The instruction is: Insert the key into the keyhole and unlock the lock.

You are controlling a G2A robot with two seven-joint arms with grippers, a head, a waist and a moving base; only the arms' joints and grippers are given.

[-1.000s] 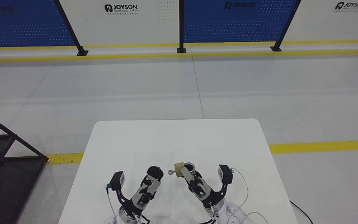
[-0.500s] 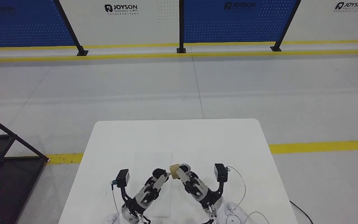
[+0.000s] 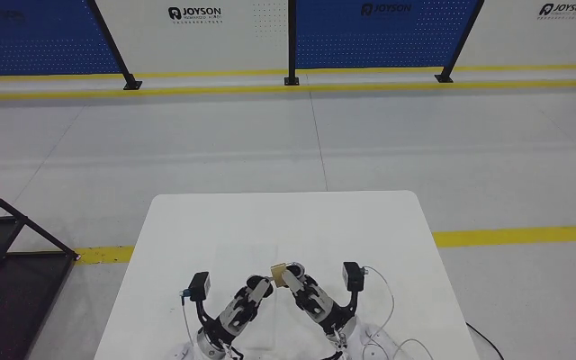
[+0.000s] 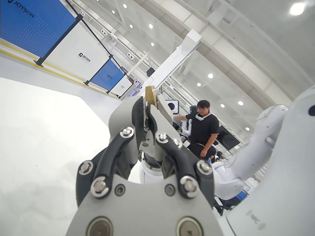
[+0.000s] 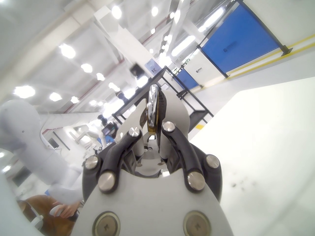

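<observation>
A brass padlock (image 3: 280,272) with a chrome shackle (image 5: 152,99) is held above the white table (image 3: 225,225) near its front edge, with my right gripper (image 3: 291,276) shut on it. My left gripper (image 3: 263,284) is shut on a small silver key (image 4: 147,107), which points at the padlock. In the left wrist view the padlock's brass body (image 4: 150,94) sits right at the tip of the key. The keyhole is hidden, so I cannot tell how deep the key sits. Both grippers meet tip to tip.
The table's far half and both sides are bare white surface. A thin white cable (image 3: 387,297) runs along the right arm. Blue and white barrier panels (image 3: 378,31) stand across the floor beyond the table.
The two grippers have closed the gap between them. The left one moved right and closed on the key, the right one shifted left with the padlock, and the key tip still meets the padlock.
</observation>
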